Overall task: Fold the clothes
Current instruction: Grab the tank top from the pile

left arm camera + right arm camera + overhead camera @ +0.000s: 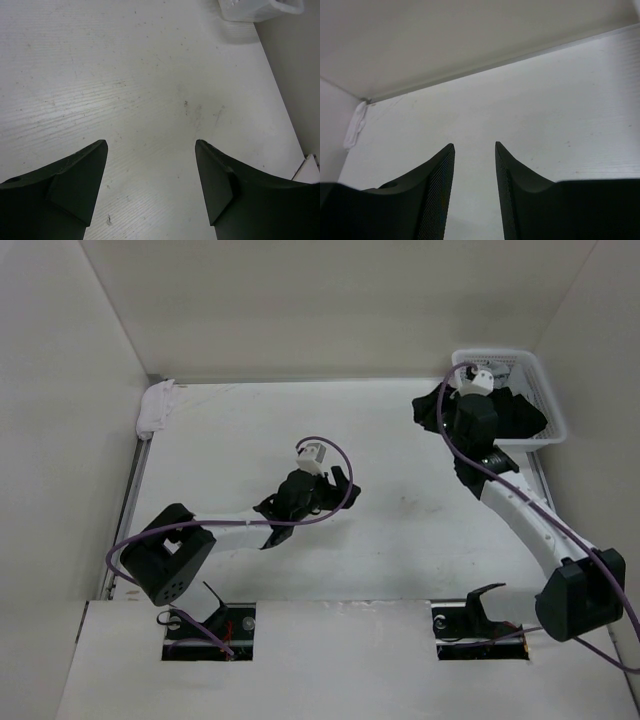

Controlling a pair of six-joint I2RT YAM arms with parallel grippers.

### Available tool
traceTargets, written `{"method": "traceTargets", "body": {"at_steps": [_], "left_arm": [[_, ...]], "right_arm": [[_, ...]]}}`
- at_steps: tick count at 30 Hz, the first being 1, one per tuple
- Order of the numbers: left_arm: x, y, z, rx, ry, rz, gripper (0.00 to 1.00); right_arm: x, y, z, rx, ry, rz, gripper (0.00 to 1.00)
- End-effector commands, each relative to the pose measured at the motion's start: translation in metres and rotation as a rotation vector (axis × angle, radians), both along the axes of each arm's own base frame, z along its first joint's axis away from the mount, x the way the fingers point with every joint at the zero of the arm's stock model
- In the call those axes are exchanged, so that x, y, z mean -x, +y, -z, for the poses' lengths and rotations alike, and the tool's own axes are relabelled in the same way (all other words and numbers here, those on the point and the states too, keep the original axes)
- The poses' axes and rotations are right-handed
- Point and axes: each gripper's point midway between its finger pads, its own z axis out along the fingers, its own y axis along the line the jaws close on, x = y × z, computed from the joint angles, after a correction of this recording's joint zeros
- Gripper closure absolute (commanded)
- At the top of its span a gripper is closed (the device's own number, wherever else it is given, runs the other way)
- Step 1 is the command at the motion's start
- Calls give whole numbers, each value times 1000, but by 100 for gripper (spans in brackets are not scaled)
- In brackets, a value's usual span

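White table (400,540), black clothes (520,415) bunched in the basket (540,380) at its far right corner. Over mid-table, left gripper (151,142) spread wide; right gripper (474,145) part-open, empty, by the basket. Seemingly the fetching step: calls for gripping fabric, dragging it out.

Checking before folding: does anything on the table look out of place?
The black garment lies inside the white basket. A small white cloth lies crumpled in the far left corner.

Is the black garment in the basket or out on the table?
In: the black garment lies bunched inside the white basket, not folded.
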Motion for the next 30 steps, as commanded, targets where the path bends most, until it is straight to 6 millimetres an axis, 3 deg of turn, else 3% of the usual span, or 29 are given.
{"method": "traceTargets", "body": {"at_steps": [1,4,7,12,16,23,27,29,30], "left_arm": [[-4,-2,-12,48,-40,0,30],[-5,-1,-12,49,-41,-1,30],[-6,2,-12,49,-41,-7,30],[-9,7,-13,56,-45,-20,30],[-9,7,-13,67,-39,-17,30],[-10,5,-8,77,-20,-8,30],[-10,3,-5,79,-16,-8,30],[-11,3,-4,78,-13,-8,30],[-11,2,-4,77,-12,-8,30]], "right_arm": [[-37,-69,-7,28,-17,270,55],[-66,-146,29,74,67,528,49],[-88,-192,59,91,133,644,45],[-108,-252,101,152,234,776,38],[-112,-286,123,197,297,840,36],[-106,-317,148,275,360,920,37],[-118,-310,156,229,343,845,68],[-119,-304,143,186,280,827,87],[-117,-302,133,170,245,830,88]]}}
